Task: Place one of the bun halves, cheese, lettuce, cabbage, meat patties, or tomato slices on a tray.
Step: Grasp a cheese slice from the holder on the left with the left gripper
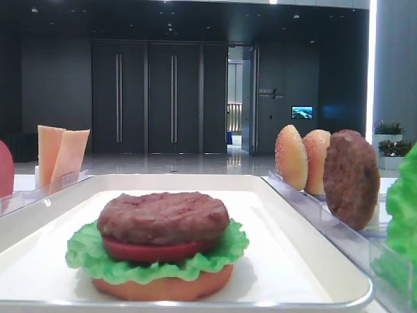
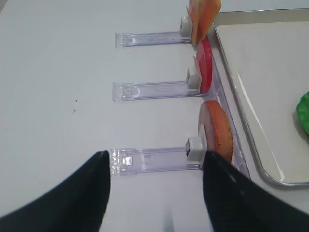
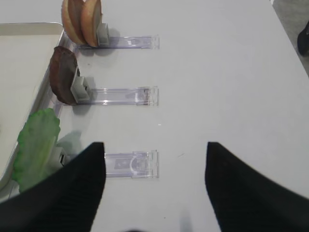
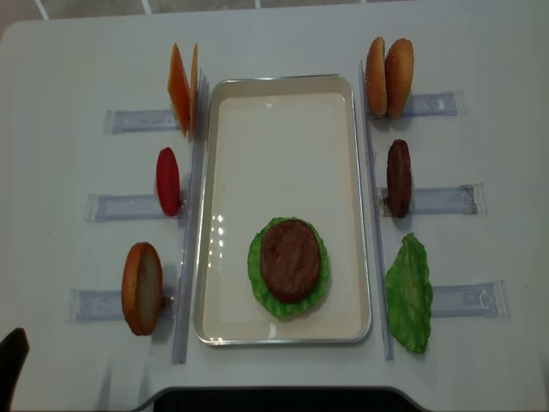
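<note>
Left gripper (image 2: 154,186): jaws spread wide, empty, touching nothing; its two black fingers (image 2: 63,198) hang over the bare white table (image 4: 69,51), one to each side of the near left clear rack (image 2: 154,159); only a dark corner of this arm shows at the near left edge of the overhead view.

Right gripper (image 3: 154,186): jaws likewise wide apart and empty; black fingers (image 3: 256,193) above the table, the near right clear rack (image 3: 130,164) between them.

Tray (image 4: 283,90): white, in the middle of the table, long side running near to far; the far half is bare.

Stack on tray: toward the near end, a flat orange-brown bun base (image 1: 163,287), then ruffled lettuce (image 1: 85,257), a tomato slice (image 1: 153,251) and a meat patty (image 1: 163,217) on top.

Left of tray, standing on edge in racks: cheese (image 4: 180,90) slices farthest; a second tomato slice (image 4: 167,180) in the middle; a bun half (image 4: 141,287) nearest.

Right of tray, on edge in racks: two domed bun halves (image 4: 388,75) farthest, side by side and touching; a second patty (image 4: 398,178) in the middle; a spare lettuce leaf (image 4: 408,292) nearest, leaning close beside the tray rim.

Background: dark panelled hall with tall doors (image 1: 146,98) beyond the table in the low view.
</note>
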Tool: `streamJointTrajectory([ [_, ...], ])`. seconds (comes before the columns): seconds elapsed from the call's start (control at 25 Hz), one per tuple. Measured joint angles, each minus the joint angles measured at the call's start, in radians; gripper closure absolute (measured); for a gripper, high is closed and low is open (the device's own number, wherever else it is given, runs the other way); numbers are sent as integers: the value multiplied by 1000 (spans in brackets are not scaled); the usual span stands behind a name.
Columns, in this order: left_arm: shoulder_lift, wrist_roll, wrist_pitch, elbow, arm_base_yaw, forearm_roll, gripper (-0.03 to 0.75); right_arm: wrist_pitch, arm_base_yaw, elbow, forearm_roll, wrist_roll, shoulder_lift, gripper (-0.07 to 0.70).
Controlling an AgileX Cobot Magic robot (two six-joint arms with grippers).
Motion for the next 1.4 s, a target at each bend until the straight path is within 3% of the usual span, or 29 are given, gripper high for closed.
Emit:
streamJointTrajectory([
  [0.92, 39, -19, 7, -7, 0, -8, 255, 0, 0, 0, 0, 0, 0, 204],
  [1.12, 162, -36, 34, -76, 0, -8, 255, 0, 0, 0, 0, 0, 0, 204],
  [1.4, 396, -74, 112, -245, 0, -8, 255, 0, 0, 0, 0, 0, 0, 204],
])
